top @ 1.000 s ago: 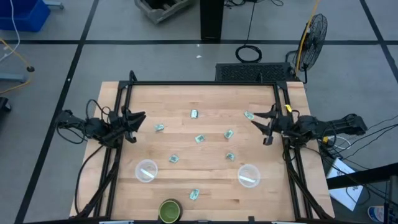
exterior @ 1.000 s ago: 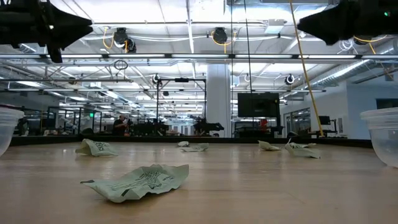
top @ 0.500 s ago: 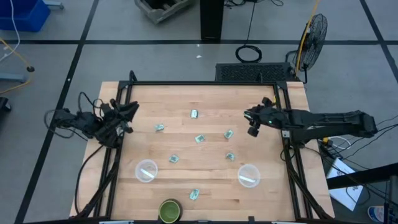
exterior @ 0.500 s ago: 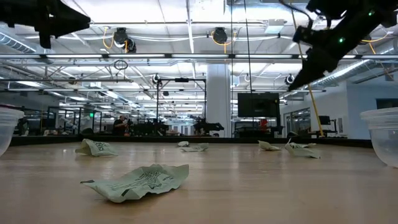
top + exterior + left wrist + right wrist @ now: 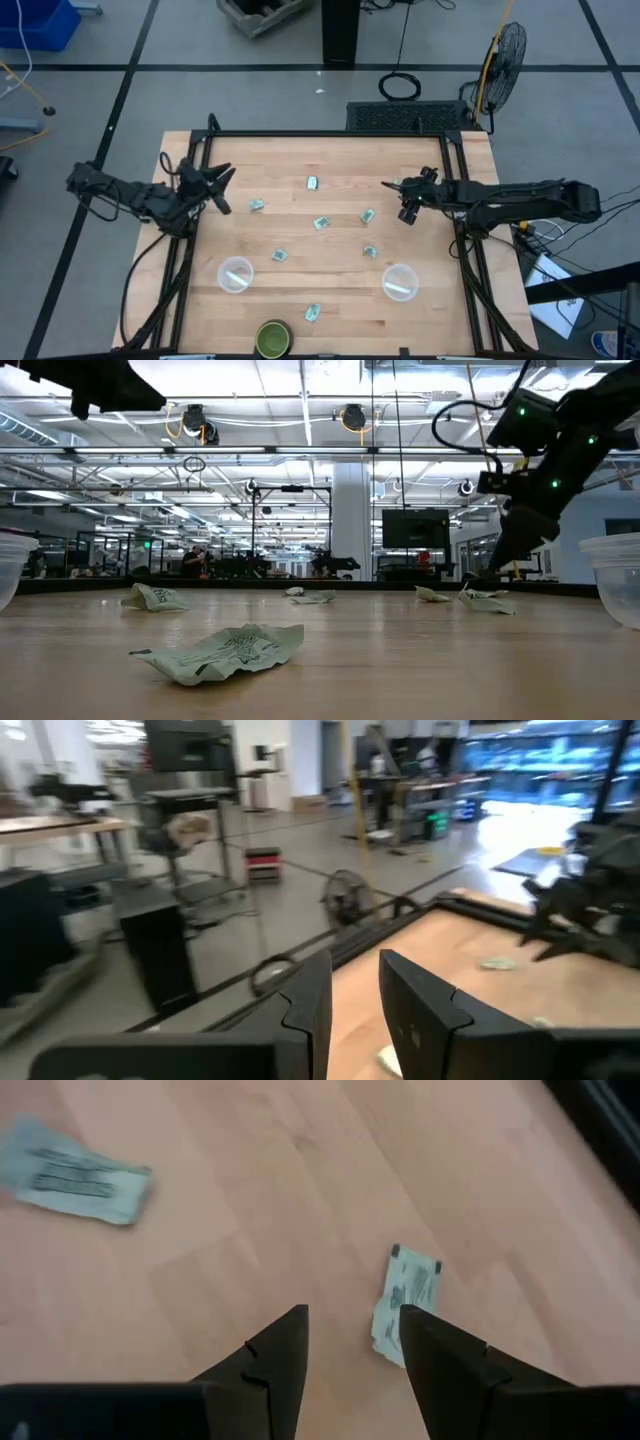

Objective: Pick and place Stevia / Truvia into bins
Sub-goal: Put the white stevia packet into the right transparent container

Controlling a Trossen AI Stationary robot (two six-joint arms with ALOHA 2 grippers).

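Right gripper: fingers spread, empty, poised over the far right of the wooden table. Pale green and white paper packet just beyond its fingertips, long axis roughly along the reach. Left gripper: parted, raised at the far left. Clear round plastic cups near. Open workshop behind.

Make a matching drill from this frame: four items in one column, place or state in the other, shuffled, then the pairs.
Items:
1. left gripper
2. right gripper
3. right clear cup
4. dark green container

Places or states:
A. at the near table edge, between the two cups
B. fingers open, tilted down over a packet
C. holds a pale packet inside
D. raised at the left table edge, empty

Pairs: 1-D, 2-B, 3-C, 4-A
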